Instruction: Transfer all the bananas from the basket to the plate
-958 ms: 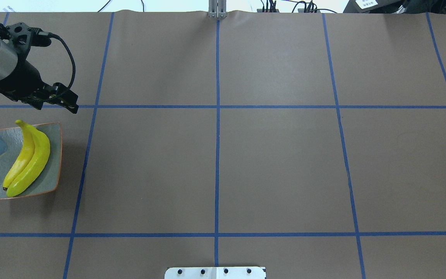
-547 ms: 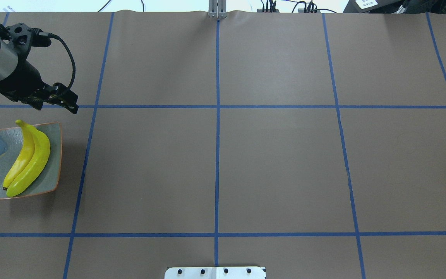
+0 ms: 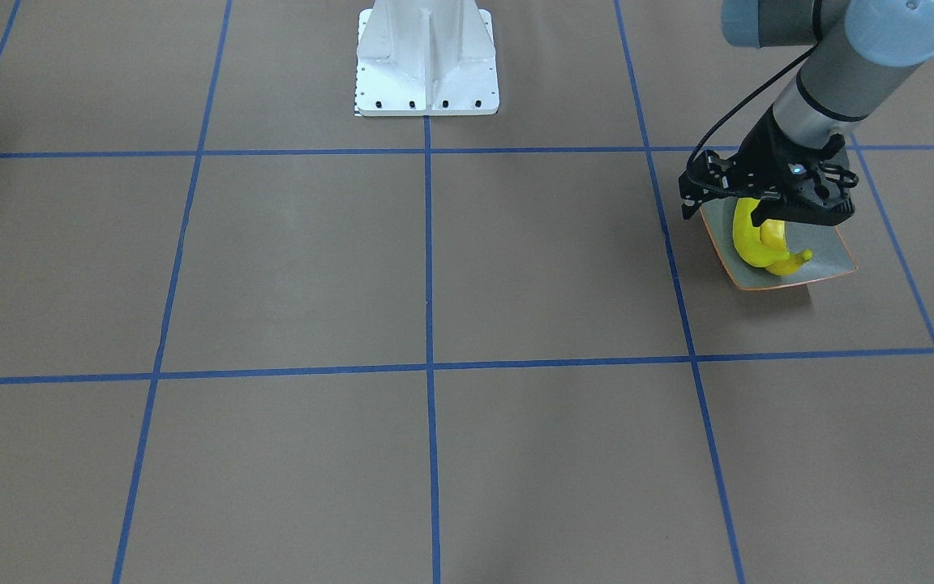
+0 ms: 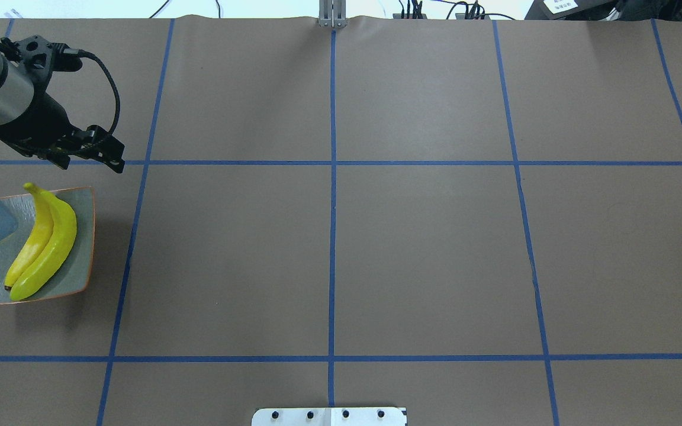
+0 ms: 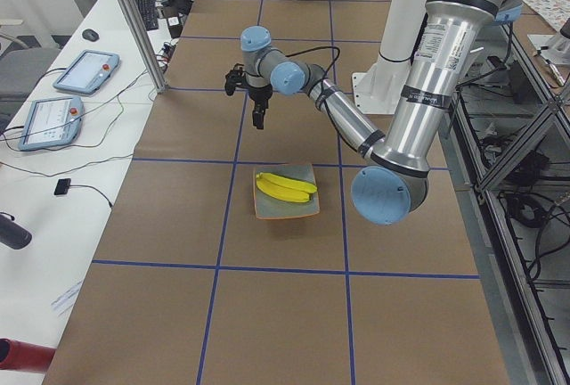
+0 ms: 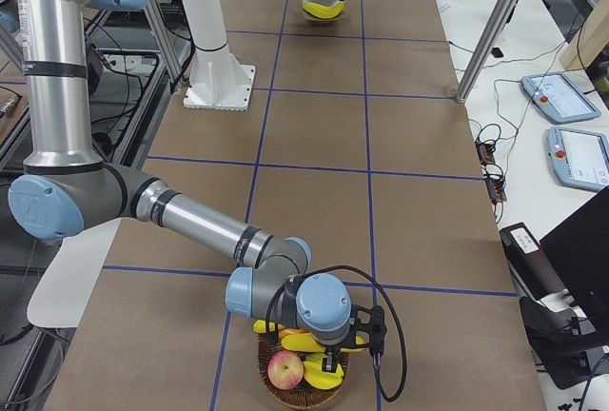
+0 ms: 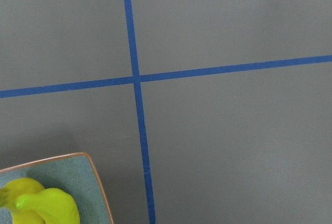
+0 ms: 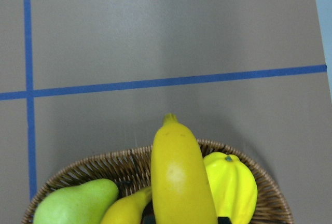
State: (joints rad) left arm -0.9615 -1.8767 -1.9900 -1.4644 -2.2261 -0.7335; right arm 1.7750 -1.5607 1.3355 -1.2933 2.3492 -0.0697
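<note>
At basket (image 8: pixel 83 169), right jaws clamp banana (image 8: pixel 179 177); left jaws near plate (image 4: pixel 85 260), wide open.

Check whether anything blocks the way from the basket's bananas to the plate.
The left tool does. The table between the basket and the plate shows only blue tape lines. The left tool hangs on the plate's basket side, not over it; two bananas already lie there.

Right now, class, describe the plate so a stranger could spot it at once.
On the brown table taped with blue lines, look near the left gripper. The plate is square, grey-green, orange-rimmed, holding two bananas; the basket is round wicker.
</note>
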